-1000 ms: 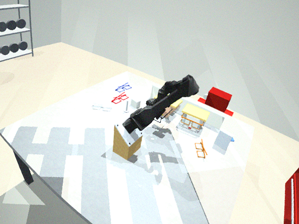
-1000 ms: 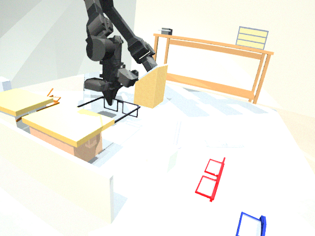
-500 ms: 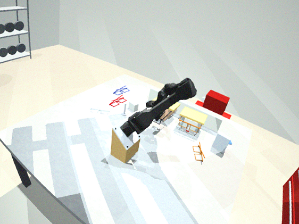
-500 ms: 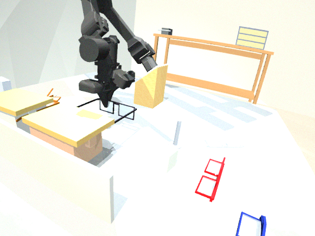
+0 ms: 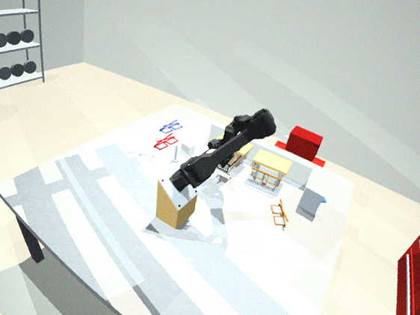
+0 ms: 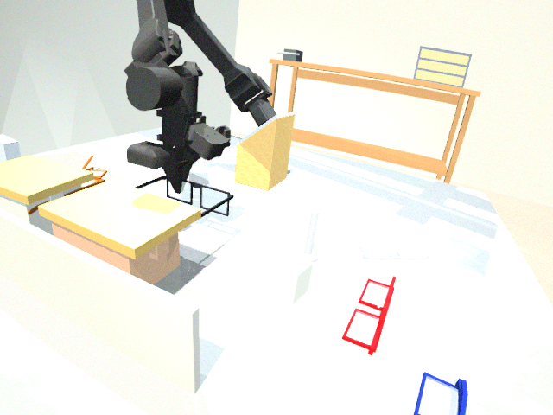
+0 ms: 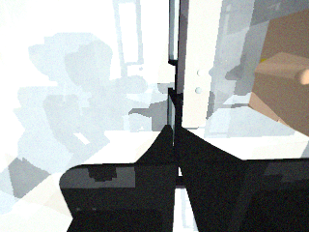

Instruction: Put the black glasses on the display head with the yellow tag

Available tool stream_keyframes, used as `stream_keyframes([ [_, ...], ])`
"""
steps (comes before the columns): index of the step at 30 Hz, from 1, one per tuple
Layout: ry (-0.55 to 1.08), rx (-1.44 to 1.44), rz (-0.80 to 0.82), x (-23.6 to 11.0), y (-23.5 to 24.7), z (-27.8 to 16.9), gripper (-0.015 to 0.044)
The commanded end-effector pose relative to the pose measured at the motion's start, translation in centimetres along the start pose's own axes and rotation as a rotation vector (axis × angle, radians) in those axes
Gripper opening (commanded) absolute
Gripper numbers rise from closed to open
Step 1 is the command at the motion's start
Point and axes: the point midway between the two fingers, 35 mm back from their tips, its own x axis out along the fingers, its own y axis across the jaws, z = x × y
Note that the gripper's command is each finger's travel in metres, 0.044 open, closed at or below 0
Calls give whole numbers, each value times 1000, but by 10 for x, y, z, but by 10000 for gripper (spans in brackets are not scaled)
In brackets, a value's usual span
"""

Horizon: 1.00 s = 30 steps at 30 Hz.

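My gripper (image 6: 178, 186) (image 7: 171, 130) is shut on the black glasses (image 6: 208, 199) (image 7: 172, 103), gripping the front frame at one lens. It holds them level, just off the near corner of the yellow-topped display head (image 6: 154, 261) that bears the yellow tag (image 6: 149, 203). Both temples point toward the head, but neither is over or beside it yet. In the wrist view the head's tan side (image 7: 285, 92) shows at the right. In the top view my arm (image 5: 218, 152) hides the gripper, the glasses and most of this head.
The other head (image 5: 272, 162) (image 6: 35, 181) stands right beside it and wears orange glasses. More orange glasses (image 5: 280, 213), red glasses (image 5: 165, 141) (image 6: 368, 315) and blue glasses (image 5: 170, 126) (image 6: 440, 395) lie on the table. The arm's wooden base block (image 6: 265, 154) stands close behind.
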Motion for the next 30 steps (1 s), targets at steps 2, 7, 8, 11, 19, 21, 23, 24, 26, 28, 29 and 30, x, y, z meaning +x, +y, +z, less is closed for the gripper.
stream_keyframes([
  [2,4,-5,-1,0,-8,-1,0],
  [7,4,-5,-2,0,-16,-1,0],
  [8,4,-5,-2,0,-17,-1,0],
  [11,4,-5,-2,0,-22,-1,0],
  [19,4,-4,-3,0,-34,-1,0],
  [21,4,-4,-3,0,-37,-1,0],
  [23,4,-4,-3,0,-41,-1,0],
  [24,4,-4,-3,0,-42,-1,0],
  [26,4,-4,-3,0,-45,-1,0],
  [28,4,-3,-3,0,-48,-1,0],
  [29,4,-3,-4,0,-50,-1,0],
  [30,4,-3,-4,0,-51,-1,0],
])
